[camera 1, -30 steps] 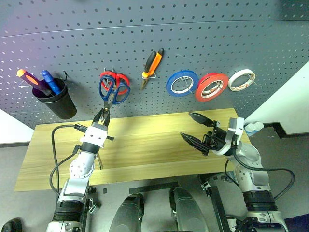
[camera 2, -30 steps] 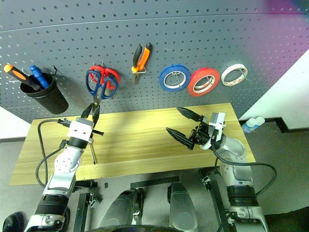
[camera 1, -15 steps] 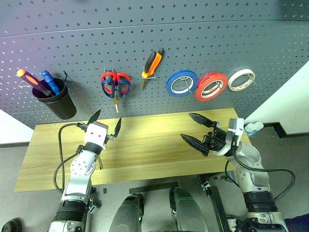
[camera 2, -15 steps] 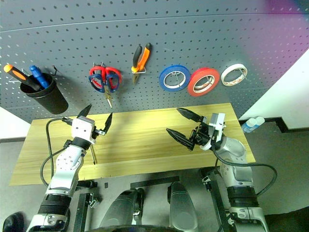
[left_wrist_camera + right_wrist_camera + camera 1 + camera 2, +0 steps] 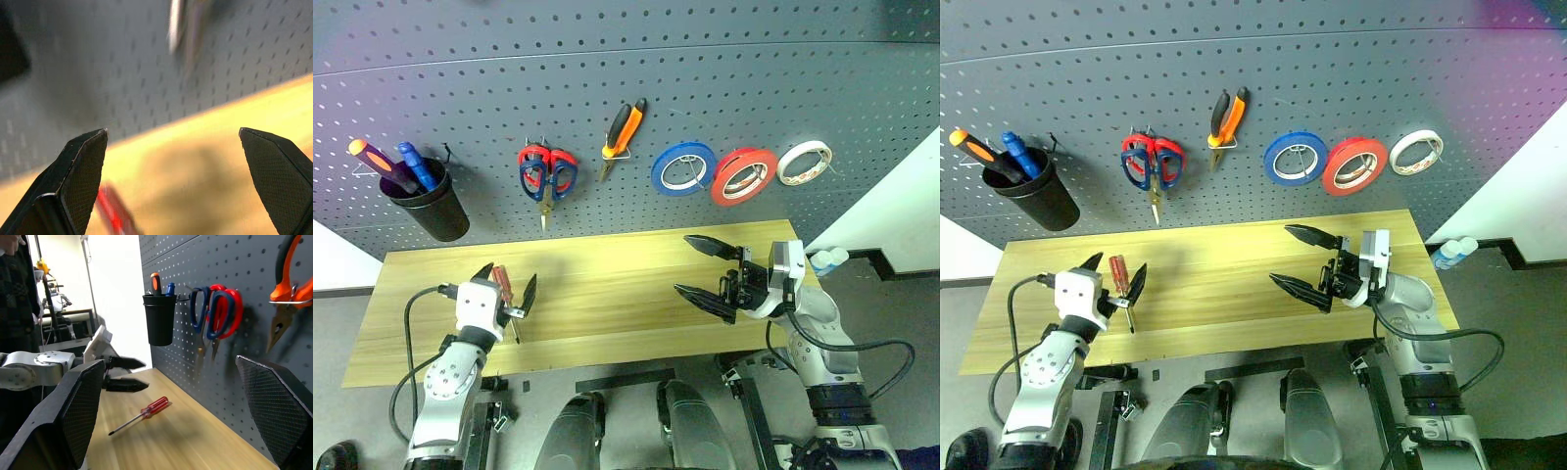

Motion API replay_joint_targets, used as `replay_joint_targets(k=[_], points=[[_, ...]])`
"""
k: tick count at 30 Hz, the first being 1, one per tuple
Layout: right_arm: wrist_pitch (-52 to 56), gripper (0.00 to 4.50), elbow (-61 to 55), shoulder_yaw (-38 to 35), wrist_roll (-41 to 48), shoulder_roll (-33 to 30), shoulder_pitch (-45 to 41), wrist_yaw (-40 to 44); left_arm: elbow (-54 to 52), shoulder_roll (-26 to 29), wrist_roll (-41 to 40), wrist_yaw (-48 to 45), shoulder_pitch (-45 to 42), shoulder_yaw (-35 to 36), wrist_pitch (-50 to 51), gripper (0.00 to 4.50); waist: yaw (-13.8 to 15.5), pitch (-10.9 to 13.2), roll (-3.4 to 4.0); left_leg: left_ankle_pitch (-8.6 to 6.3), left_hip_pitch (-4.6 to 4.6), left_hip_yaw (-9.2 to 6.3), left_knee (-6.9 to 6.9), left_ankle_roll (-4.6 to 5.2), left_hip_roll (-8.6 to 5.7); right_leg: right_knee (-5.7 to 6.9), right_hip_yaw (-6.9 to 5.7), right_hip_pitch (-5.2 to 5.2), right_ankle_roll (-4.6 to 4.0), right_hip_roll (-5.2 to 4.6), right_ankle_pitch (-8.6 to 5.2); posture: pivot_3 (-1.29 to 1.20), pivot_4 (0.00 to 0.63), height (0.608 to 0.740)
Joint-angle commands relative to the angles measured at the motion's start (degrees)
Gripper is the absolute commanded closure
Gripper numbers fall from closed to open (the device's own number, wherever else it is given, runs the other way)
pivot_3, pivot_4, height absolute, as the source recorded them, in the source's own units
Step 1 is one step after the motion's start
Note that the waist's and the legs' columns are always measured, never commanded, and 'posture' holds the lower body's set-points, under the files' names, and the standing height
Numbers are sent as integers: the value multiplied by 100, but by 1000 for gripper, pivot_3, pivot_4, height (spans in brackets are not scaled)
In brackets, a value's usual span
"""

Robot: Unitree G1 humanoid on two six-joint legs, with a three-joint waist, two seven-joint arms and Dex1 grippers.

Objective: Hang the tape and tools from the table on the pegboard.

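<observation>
Left pincer [image 5: 1112, 285] spread wide, holding nothing, low over the desk [image 5: 1234, 284] with the red-handled screwdriver [image 5: 1122, 284] lying flat below its fingers. Right pincer [image 5: 1310, 262] also spread and empty above the desk's right part. On the pegboard [image 5: 1332, 78]: blue-handled scissors [image 5: 1150, 168] hang over the red-handled pair on one hook, orange-black pliers [image 5: 1224, 122] just beside them, red tape roll [image 5: 1354, 164] between the blue roll [image 5: 1295, 158] and white roll [image 5: 1416, 152]; black cup [image 5: 1036, 196] at far left.
</observation>
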Motion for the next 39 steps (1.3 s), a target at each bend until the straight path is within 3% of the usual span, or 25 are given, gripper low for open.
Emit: replay_joint_targets(k=[1, 8, 18, 29, 39], points=[[82, 0, -151, 1, 107, -31, 35, 25, -18, 66, -250, 243, -9, 466, 629, 18, 9, 1, -1, 0, 0, -3, 0, 0, 1, 0, -1, 0, 0, 1, 0, -114, 252, 740], [296, 0, -285, -28, 134, -122, 128, 12, 588, -35, -606, 766, -561, 1064, 1584, 18, 21, 15, -8, 0, 0, -7, 0, 0, -1, -2, -5, 3, 0, 1, -1, -92, 289, 740], [641, 0, -763, -85, 251, -271, 486, -163, 904, -29, -546, 951, -1372, 1041, 2011, 18, 107, 143, -24, 0, -2, -10, -4, 0, 1, -6, -4, 1, -1, -2, -2, -88, 338, 740], [842, 0, -1237, -65, 363, -350, 850, -315, 518, -251, -504, 1246, -1309, 855, 2979, 18, 143, 327, -30, -5, -21, -9, -11, 8, 1, -20, -3, -14, 0, -7, -3, -93, 371, 740], [880, 0, -1396, -63, 372, -365, 1025, -387, 356, -292, -504, 1173, -1424, 824, 3211, 18, 141, 446, -34, -6, -28, -9, -19, 7, 1, -25, -3, -24, 2, -7, -4, -102, 380, 740]])
